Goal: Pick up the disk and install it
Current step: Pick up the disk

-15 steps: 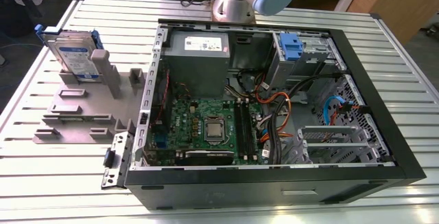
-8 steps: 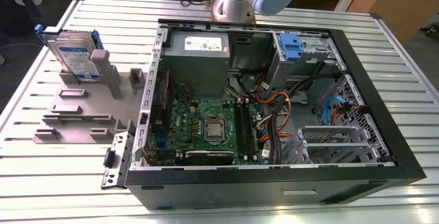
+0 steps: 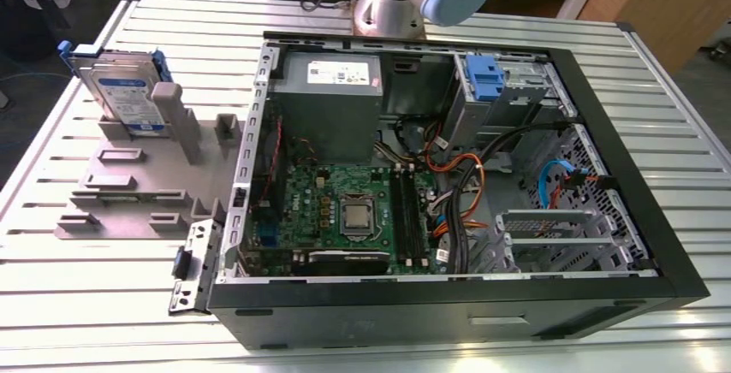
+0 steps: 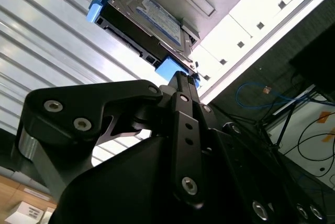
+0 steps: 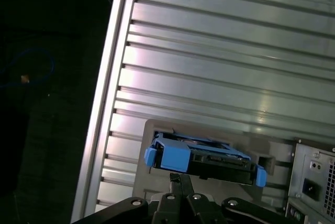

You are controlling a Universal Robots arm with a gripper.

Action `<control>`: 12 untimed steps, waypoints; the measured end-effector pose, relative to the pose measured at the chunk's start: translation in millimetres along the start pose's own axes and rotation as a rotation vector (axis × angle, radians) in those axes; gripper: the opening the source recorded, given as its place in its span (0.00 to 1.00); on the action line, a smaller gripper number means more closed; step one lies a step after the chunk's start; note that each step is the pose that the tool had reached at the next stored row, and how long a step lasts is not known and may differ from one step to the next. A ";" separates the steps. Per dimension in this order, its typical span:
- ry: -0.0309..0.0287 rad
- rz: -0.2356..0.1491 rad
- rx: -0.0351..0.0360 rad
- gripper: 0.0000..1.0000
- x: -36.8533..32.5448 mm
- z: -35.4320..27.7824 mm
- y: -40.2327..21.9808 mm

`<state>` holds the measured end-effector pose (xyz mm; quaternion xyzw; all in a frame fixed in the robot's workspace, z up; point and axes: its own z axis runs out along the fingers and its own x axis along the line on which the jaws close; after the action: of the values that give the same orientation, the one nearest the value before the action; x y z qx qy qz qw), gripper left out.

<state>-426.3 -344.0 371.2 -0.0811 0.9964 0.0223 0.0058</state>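
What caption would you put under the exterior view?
Disk standing on edge in grey holder, beside open computer case.

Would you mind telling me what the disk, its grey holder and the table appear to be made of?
The disk: silver metal body with a dull sheen, and a paper-like white-and-blue label. Its blue frame looks like moulded plastic. The grey holder: matte and uniform in colour, probably plastic. The table: ribbed, reflective bare metal, likely aluminium.

Ribbed metal table with grey fixture and open computer case
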 end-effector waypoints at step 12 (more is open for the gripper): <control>0.0014 -0.031 -0.0005 0.11 0.0 0.0 0.0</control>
<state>-426.3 -344.0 371.3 -0.0966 0.9951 0.0224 0.0054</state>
